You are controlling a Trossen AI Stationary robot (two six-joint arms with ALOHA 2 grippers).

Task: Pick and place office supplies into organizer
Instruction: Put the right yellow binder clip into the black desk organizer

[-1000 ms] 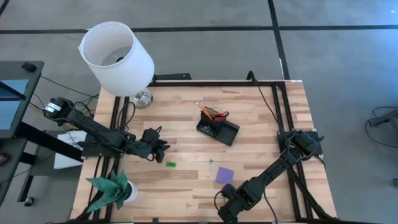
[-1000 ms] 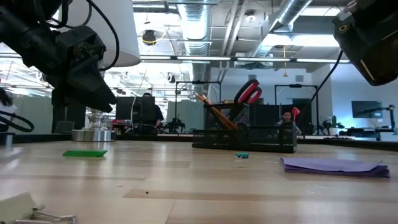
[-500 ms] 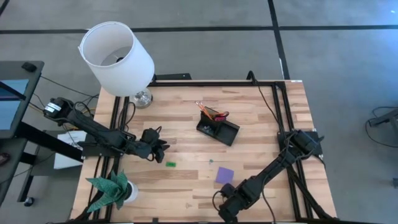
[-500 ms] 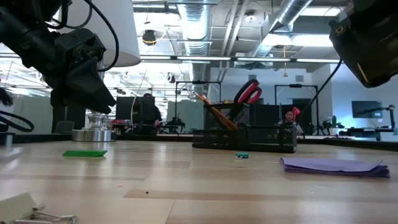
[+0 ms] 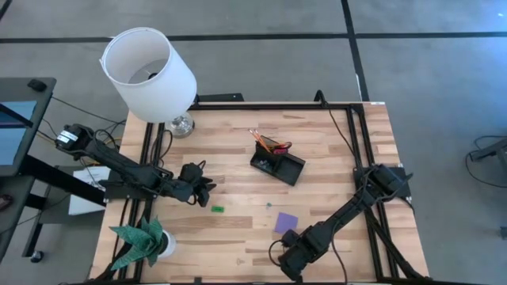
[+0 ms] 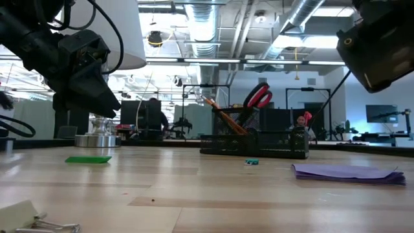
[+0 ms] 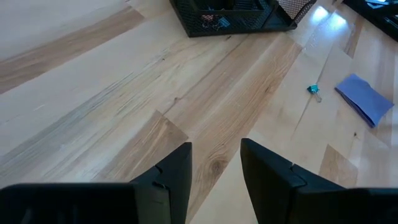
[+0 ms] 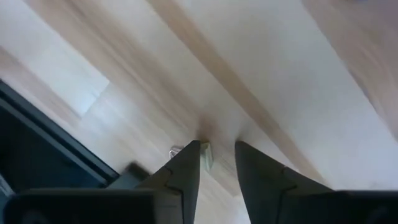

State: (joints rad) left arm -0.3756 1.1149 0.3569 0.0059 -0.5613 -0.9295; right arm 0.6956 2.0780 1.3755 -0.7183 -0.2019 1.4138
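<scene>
- Right end effector (image 5: 287, 261) hovers at the surface's (image 5: 333, 158) near edge, fingers slightly parted, empty.
- Purple note pad (image 5: 286, 222) lies just beside it; organizer (image 5: 278, 165) mid-surface.
- Next, I'd guess: reach the pad.
- Left end effector (image 5: 207, 188) waits, part open, empty.

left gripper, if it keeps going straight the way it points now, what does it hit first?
Probably bare table first: the left gripper, open and empty, tilts down at the wood. Farther along that line sits the organizer. The purple note pad lies off to one side.
</scene>
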